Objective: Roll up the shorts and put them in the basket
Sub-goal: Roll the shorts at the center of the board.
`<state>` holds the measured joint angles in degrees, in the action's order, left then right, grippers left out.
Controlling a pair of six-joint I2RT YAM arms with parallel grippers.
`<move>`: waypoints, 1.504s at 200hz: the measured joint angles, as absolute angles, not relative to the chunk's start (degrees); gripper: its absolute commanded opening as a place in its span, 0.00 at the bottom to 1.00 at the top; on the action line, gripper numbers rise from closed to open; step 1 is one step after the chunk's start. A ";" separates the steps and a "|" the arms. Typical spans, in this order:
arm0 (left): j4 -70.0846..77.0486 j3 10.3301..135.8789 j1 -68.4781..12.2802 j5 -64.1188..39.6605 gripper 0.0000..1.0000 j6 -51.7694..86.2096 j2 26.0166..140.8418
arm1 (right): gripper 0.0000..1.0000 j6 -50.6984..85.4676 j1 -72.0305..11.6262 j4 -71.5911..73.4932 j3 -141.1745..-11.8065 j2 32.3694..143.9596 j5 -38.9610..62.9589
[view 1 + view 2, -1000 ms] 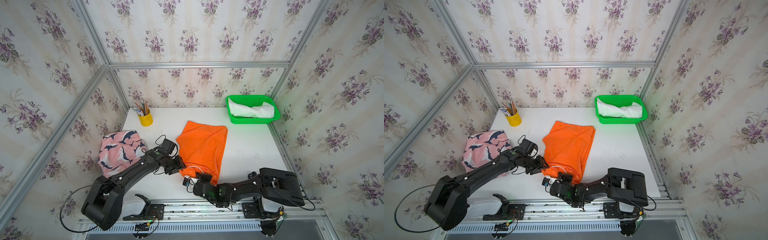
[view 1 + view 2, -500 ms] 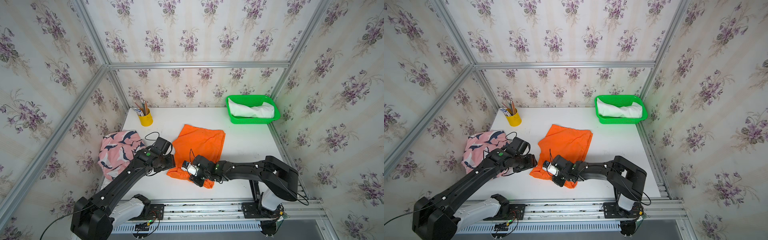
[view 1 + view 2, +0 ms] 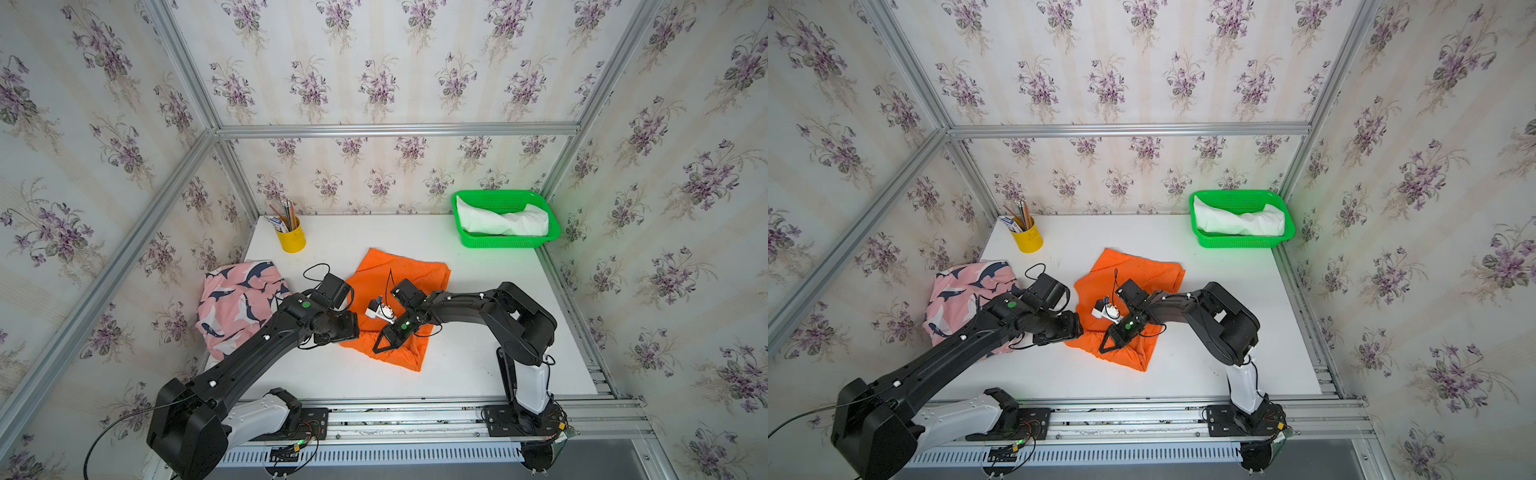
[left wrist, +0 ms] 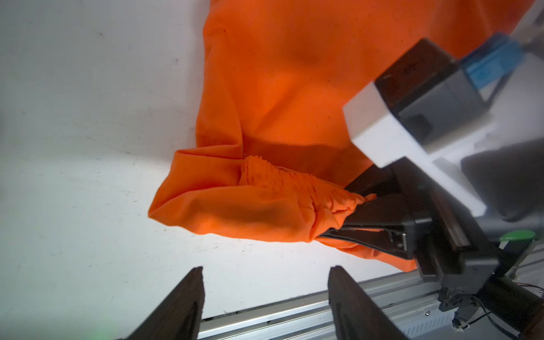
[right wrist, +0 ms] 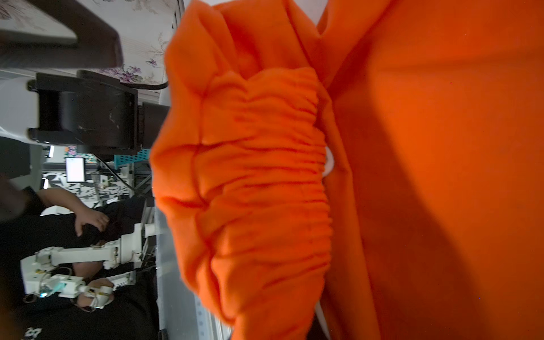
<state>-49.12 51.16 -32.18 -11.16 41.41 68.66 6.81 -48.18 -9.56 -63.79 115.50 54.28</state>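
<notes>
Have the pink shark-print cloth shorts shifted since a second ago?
No. The pink shark-print shorts lie just where they were, same gap from the yellow pencil cup.

The right gripper [image 4: 357,206] has its fingertips partly buried in the bunched waistband of the orange shorts [image 3: 419,274]. In the right wrist view that cloth overruns the picture's edges and hides the fingers entirely. Just beside the orange shorts, the left gripper [image 4: 265,297] shows fingers cut off at the picture's edge, and its own wrist hides them in both top views.
</notes>
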 measured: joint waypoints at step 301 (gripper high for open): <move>-37.87 56.03 -34.68 -8.19 0.37 33.15 94.48 | 0.13 15.09 -40.05 -6.48 -54.35 105.30 48.56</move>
